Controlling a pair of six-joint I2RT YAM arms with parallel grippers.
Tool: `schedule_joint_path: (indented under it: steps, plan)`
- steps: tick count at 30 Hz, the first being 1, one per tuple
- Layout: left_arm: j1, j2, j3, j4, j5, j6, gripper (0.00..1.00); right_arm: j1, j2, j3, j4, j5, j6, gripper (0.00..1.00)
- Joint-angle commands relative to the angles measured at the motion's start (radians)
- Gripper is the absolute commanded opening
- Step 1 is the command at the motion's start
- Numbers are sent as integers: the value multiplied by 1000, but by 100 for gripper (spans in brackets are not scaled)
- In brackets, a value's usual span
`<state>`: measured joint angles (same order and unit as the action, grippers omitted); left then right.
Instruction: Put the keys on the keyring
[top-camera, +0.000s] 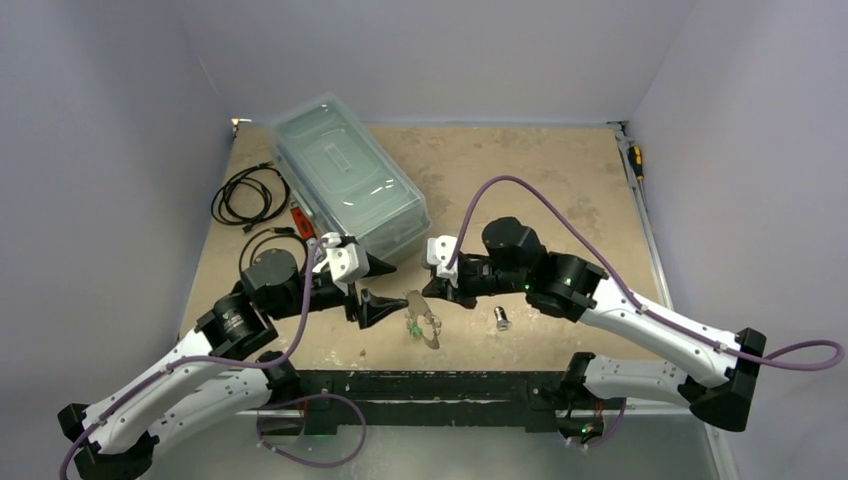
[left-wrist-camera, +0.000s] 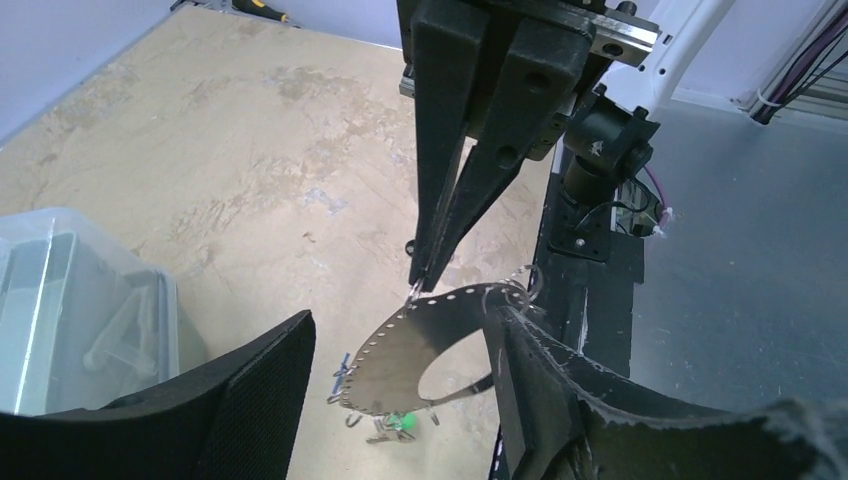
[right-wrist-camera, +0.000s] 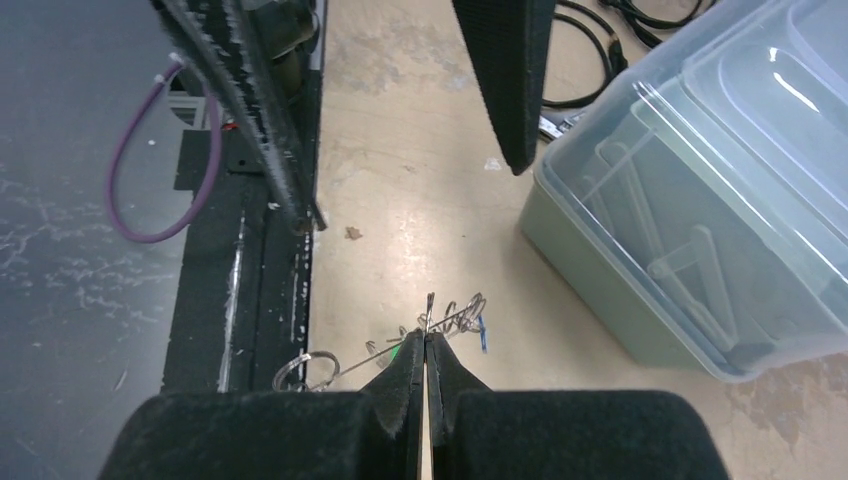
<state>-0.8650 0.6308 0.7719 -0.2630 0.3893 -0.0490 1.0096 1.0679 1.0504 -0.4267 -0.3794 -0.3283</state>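
Note:
The keyring (top-camera: 428, 322) is a pale flat band with small rings along its edge, held above the table between the two grippers. My right gripper (top-camera: 440, 295) is shut on its edge; its closed tips (left-wrist-camera: 425, 280) (right-wrist-camera: 428, 335) pinch the rim. My left gripper (top-camera: 397, 285) (left-wrist-camera: 400, 318) is part open; the keyring (left-wrist-camera: 410, 345) touches only its right finger (left-wrist-camera: 560, 380). A green-headed key (left-wrist-camera: 405, 423) (right-wrist-camera: 400, 350) and a blue-headed key (left-wrist-camera: 342, 368) (right-wrist-camera: 482, 333) hang from it. A dark and silver metal part (top-camera: 503, 320) lies on the table to the right.
A clear lidded plastic box (top-camera: 345, 180) (right-wrist-camera: 700, 200) stands behind the left gripper. Coiled black cables (top-camera: 250, 195) lie at the far left, with a small red item (top-camera: 298, 218) beside the box. A screwdriver (top-camera: 636, 160) lies at the right edge. The black base plate (top-camera: 430, 385) runs along the near edge.

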Motion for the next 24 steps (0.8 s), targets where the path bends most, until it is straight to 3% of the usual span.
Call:
schedule_joint_path:
  steps: [1, 15, 24]
  plan:
    - [4, -2, -4, 47, 33, -19, 62, 4, -39, 61, 16, -91, -21, 0]
    - [12, 65, -9, 81, 196, -53, 54, 6, -31, 136, -59, -195, -29, 0]
    - [11, 46, -19, 102, 226, -60, 49, 10, -6, 168, -116, -264, -57, 0]
